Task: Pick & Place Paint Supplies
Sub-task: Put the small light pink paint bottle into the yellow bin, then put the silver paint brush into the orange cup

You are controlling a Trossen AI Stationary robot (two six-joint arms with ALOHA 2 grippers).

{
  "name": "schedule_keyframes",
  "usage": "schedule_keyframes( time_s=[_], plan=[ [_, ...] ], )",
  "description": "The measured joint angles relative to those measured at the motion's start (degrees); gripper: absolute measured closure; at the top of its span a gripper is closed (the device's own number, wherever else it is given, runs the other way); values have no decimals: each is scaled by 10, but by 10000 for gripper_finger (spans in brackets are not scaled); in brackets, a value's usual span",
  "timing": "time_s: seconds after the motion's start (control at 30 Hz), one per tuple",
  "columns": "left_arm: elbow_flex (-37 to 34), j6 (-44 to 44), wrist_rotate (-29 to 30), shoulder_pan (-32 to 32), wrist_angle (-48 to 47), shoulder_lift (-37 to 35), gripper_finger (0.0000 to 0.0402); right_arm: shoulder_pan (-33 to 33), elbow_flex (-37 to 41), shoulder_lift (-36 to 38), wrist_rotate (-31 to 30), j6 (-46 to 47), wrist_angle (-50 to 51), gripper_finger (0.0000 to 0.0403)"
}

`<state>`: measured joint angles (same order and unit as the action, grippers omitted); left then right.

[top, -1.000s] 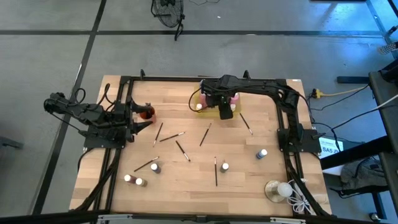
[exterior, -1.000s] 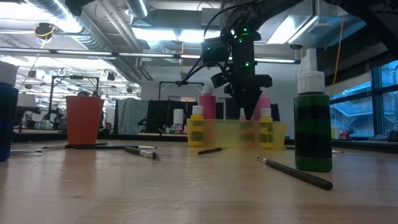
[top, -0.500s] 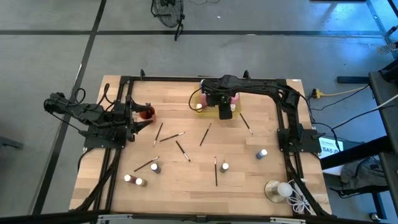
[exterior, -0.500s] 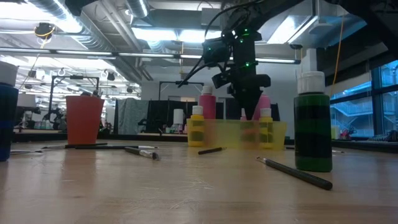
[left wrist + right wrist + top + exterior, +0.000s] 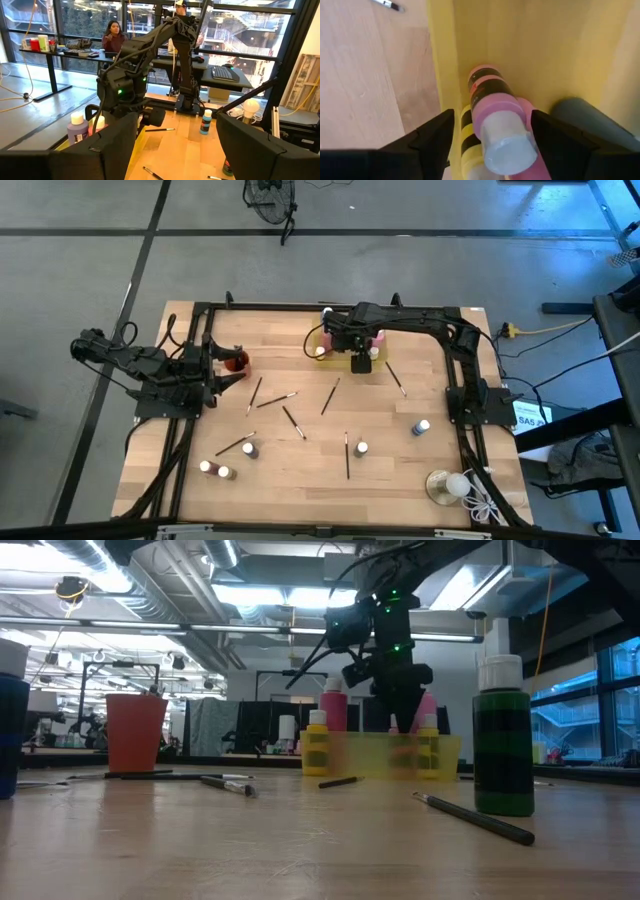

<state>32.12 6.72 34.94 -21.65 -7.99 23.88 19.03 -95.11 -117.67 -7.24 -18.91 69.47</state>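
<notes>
At the table's (image 5: 300, 490) left edge the left gripper (image 5: 228, 373) waited, its fingers spread with nothing between them, just beside an orange-red cup (image 5: 236, 361) standing near that edge. Right of it, the middle of the wooden top lay fairly open, crossed only by scattered paintbrushes (image 5: 270, 400) well apart from one another, with small white-capped bottles (image 5: 248, 449) toward the near edge. Farther right, near the far edge, the right gripper (image 5: 361, 363) hung over a yellow tray (image 5: 316, 340); its fingers stood apart on either side of a pink bottle (image 5: 497, 125) with a pale cap, which stood upright in the tray beside a yellow bottle (image 5: 468, 135), and whether the pads touched it could not be told. The gripper body hid most of the tray from above; from table height a taller pink bottle (image 5: 333, 705) and two yellow ones (image 5: 316, 745) showed through its clear wall. Right again, a blue bottle (image 5: 421, 427) stood alone in open wood, and a clear dish with a white ball and cord (image 5: 447, 485) sat at the near right corner, the cord running off the edge.
</notes>
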Motion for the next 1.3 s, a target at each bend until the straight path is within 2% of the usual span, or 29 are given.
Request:
schedule_keyframes(
  time_s=[0.37,0.57,0.73,1.03,1.17,1.3],
  plan=[
    [0,0,0,0,1,0,132,0,-1,0,-5,32,17,132],
    [0,0,0,0,1,0,132,-7,-4,1,-50,51,32,131],
    [0,0,0,0,2,0,132,-15,-30,2,-56,44,42,131],
    [0,0,0,0,2,0,132,-28,-116,2,-57,20,76,131],
    [0,0,-1,0,2,0,132,-34,-181,2,-56,58,114,131],
    [0,0,-5,0,1,0,132,-37,-256,2,15,109,162,131]
  ],
)
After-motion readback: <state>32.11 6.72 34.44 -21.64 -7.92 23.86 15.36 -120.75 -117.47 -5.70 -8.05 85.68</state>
